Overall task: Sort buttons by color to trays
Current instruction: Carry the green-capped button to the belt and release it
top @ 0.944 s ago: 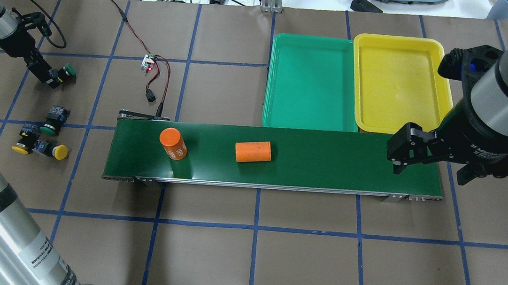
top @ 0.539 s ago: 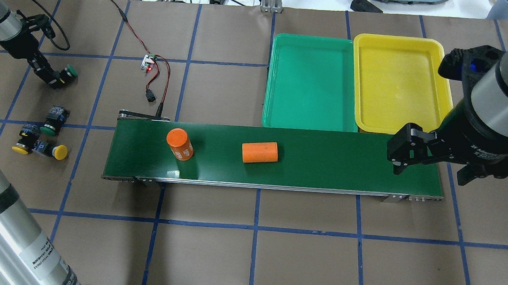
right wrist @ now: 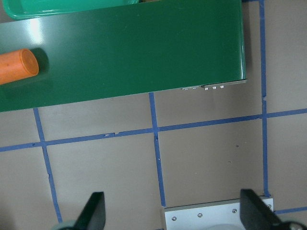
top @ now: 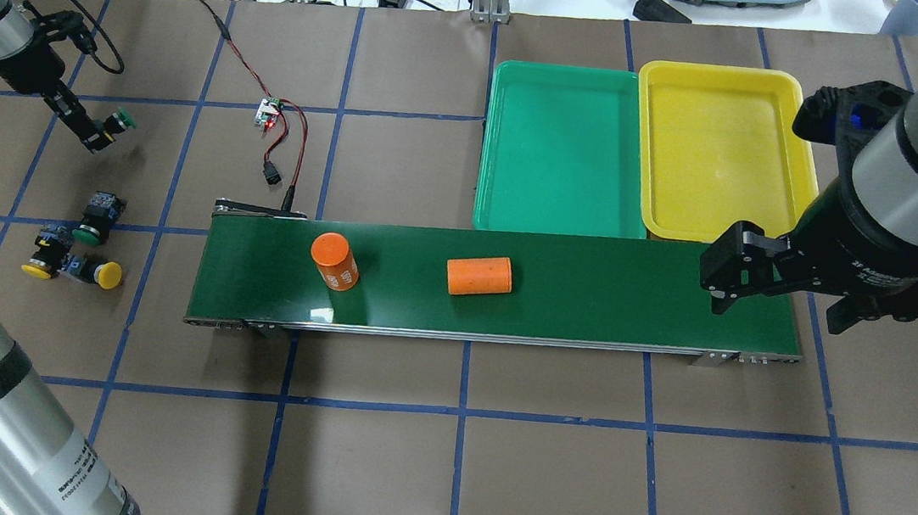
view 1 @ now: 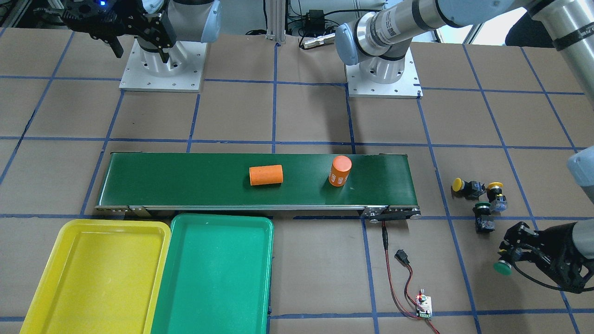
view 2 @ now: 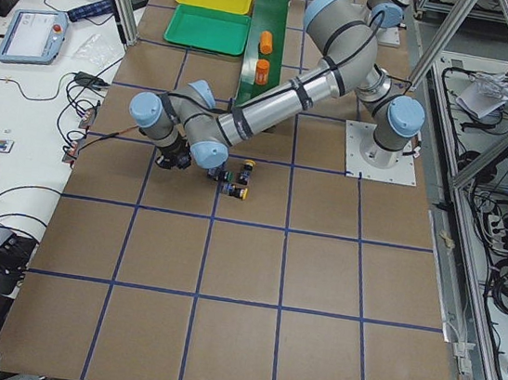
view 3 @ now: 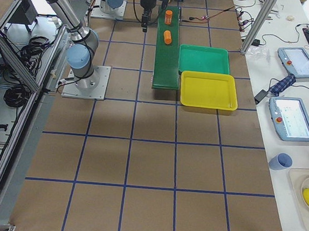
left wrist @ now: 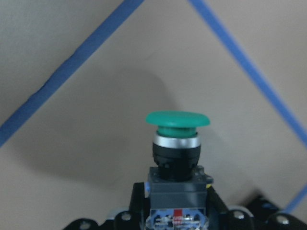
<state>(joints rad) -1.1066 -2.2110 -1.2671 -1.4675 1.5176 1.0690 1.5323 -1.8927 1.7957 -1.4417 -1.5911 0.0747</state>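
My left gripper is shut on a green-capped button and holds it above the table at the far left; the same button fills the left wrist view, cap pointing away. A second green button and two yellow buttons lie together on the table nearby. The green tray and the yellow tray stand side by side behind the belt, both bare. My right gripper is open and empty above the belt's right end.
A long dark-green conveyor belt crosses the middle and carries two orange cylinders, one upright and one lying. A small circuit board with red and black wires lies beyond the belt's left end.
The left gripper with the green button has lifted slightly from the table. Both orange cylinders have travelled right along the belt. The right arm has not moved.
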